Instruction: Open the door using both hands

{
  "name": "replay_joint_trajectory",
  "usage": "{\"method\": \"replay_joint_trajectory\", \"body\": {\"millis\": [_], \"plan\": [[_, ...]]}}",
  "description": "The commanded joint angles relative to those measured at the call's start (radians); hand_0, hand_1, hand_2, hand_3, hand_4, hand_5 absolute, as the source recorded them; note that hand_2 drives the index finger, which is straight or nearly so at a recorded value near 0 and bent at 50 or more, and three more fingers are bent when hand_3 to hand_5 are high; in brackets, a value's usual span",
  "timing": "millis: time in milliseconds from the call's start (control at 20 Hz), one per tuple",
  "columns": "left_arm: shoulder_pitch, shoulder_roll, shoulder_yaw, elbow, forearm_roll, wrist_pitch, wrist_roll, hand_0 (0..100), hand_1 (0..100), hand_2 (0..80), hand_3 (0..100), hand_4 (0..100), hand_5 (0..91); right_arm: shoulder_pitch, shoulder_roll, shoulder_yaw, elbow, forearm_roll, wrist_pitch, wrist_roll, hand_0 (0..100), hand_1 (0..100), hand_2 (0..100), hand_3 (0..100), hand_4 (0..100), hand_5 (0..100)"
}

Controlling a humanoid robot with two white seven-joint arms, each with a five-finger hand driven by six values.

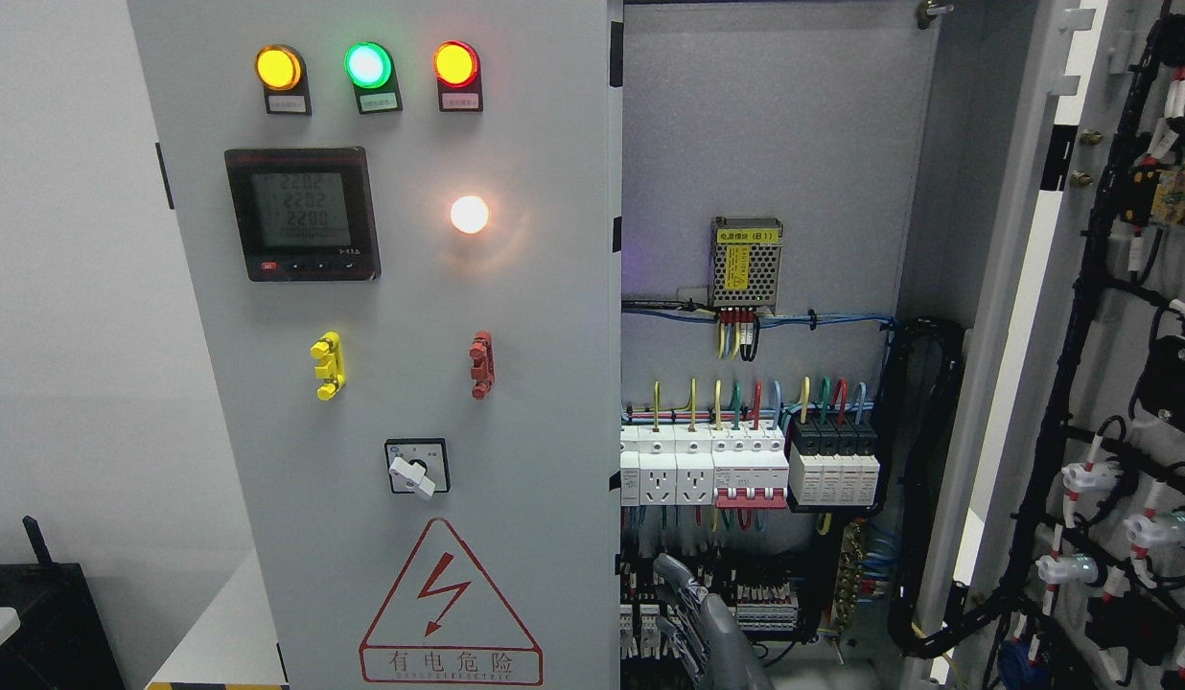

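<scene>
Right door [1081, 383] at 3 o'clock, swung wide, wiring on its inner face. Left door [382, 335] at 9 o'clock, closed, lamps lit. Breakers [746, 470] at centre. One grey hand [693, 613] at 6 o'clock, side unclear, fingers apparently relaxed, holding nothing.

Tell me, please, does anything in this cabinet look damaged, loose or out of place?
Nothing stands out. The right door is swung open, the wiring inside looks tidy, and a hand shows at the bottom edge.
</scene>
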Motion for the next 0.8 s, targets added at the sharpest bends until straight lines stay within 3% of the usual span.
{"method": "replay_joint_trajectory", "body": {"millis": [0, 250, 751], "plan": [[0.000, 0.000, -0.001, -0.003, 0.000, 0.000, -0.003, 0, 0, 0.0, 0, 3, 0.0, -0.029, -0.022, -0.001, 0.068, -0.011, 0.001, 0.001, 0, 0, 0, 0, 0, 0], [0.000, 0.000, 0.001, -0.003, 0.000, 0.000, -0.005, 0, 0, 0.0, 0, 3, 0.0, -0.044, -0.051, 0.002, 0.094, -0.048, -0.005, 0.001, 0, 0, 0, 0, 0, 0], [0.000, 0.000, -0.001, -0.003, 0.000, 0.000, -0.003, 0, 0, 0.0, 0, 3, 0.0, -0.064, -0.055, 0.012, 0.104, -0.049, -0.007, 0.003, 0, 0, 0, 0, 0, 0]]}}
